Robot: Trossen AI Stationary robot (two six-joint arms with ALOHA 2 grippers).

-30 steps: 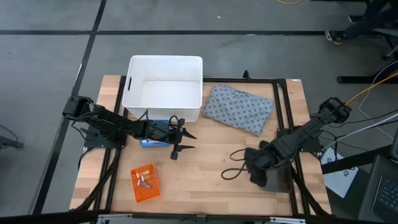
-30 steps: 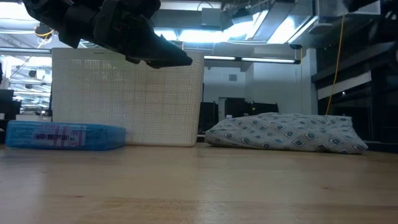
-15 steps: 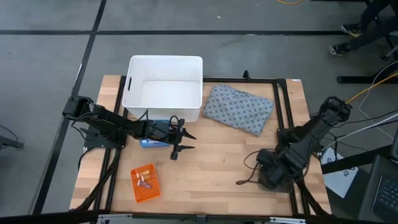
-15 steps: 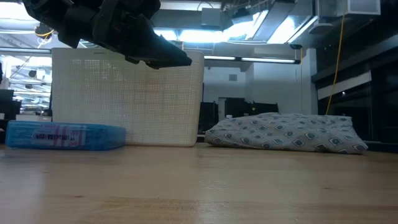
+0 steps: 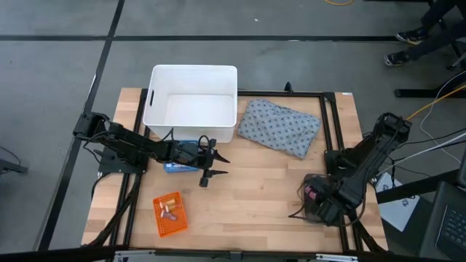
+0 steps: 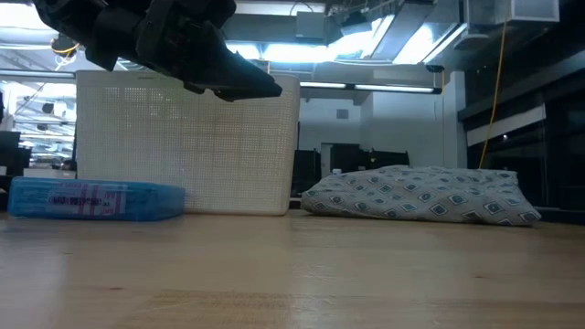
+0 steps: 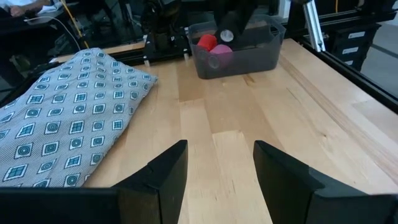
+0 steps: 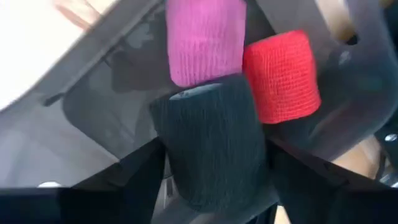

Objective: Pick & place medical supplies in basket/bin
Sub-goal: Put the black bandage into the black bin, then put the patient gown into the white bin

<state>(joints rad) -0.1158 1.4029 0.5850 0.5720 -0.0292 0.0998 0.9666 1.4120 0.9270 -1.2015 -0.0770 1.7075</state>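
The white tub (image 5: 193, 102) stands at the far side, and the grey dotted pack (image 5: 280, 127) lies flat to its right. The orange basket (image 5: 169, 213) near the front edge holds tiny tan pieces. My left gripper (image 5: 212, 164) hovers open over the wood beside a blue packet (image 5: 175, 166); its fingers also show in the left wrist view (image 7: 217, 174). My right gripper (image 5: 320, 204) is down over the dark tray (image 7: 261, 56), opening around the black roll (image 8: 211, 143). The pink roll (image 8: 205, 40) and the red roll (image 8: 283, 74) lie in that tray. My right gripper is letting go of the black roll's curved sides (image 8: 180, 143), one finger (image 8: 134, 177) on each side. The fingers come from above, pointing down into the tray, and the roll stands lengthwise along them. Whether its far end touches the tray floor I cannot tell.
A thin dark cord (image 5: 297, 213) trails on the wood left of the tray. Black frame rails (image 5: 328, 131) run along the table's edges. Bare wood lies between the orange basket and the tray. A person's feet (image 5: 408, 36) show on the floor beyond the table.
My right gripper has moved toward the table's right edge, from the open wood to over the dark tray, and has come down into it with the black roll. The cord has trailed along with it. My left arm has kept still.
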